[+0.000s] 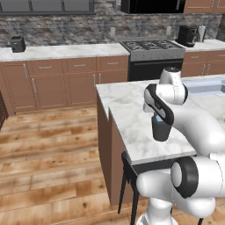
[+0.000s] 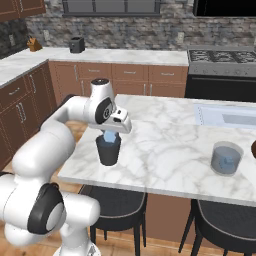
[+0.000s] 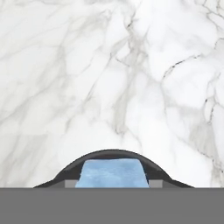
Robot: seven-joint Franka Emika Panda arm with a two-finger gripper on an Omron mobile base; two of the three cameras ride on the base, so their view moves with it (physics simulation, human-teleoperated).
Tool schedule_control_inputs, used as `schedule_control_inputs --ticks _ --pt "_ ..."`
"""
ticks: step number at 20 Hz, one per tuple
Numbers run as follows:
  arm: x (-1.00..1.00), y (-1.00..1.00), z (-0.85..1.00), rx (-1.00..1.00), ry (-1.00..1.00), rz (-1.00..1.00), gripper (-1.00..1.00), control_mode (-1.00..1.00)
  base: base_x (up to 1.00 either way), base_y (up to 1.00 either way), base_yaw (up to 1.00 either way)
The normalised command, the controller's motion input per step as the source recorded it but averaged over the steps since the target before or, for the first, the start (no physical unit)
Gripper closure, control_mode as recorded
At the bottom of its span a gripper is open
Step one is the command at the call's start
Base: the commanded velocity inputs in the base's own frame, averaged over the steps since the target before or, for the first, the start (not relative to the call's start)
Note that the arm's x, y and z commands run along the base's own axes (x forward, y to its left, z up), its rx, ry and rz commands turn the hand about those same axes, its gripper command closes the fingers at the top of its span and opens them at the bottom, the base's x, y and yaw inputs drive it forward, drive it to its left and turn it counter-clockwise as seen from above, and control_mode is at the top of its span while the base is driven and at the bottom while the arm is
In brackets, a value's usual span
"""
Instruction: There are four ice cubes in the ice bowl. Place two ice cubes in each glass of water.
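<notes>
Two glasses standing on the marble counter [image 2: 165, 150]: dark glass [image 2: 108, 149] directly beneath the gripper [image 2: 111, 136], see-through glass [image 2: 226, 158] well off to the right, bluish inside. One pale blue ice cube [image 3: 112, 173] sitting between the fingers, seemingly pinched above the dark rim. Counter edge lying near the dark glass; bare marble stretching between the glasses.
</notes>
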Motion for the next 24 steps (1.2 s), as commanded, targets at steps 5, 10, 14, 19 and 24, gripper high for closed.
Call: schedule_control_inputs --ticks 5,10,14,19,24 --pt "0.00 0.00 0.00 0.00 0.00 0.00 -1.00 -1.00 0.00 0.00 0.00" --pt "0.00 0.00 0.00 0.00 0.00 0.00 -1.00 -1.00 0.00 0.00 0.00" --pt "0.00 0.00 0.00 0.00 0.00 0.00 -1.00 -1.00 0.00 0.00 0.00" --pt "-0.25 0.00 0.09 0.00 -0.02 0.00 -1.00 -1.00 0.00 0.00 0.00" --pt "-1.00 0.08 0.85 0.00 -0.14 0.00 -1.00 -1.00 0.00 0.00 0.00"
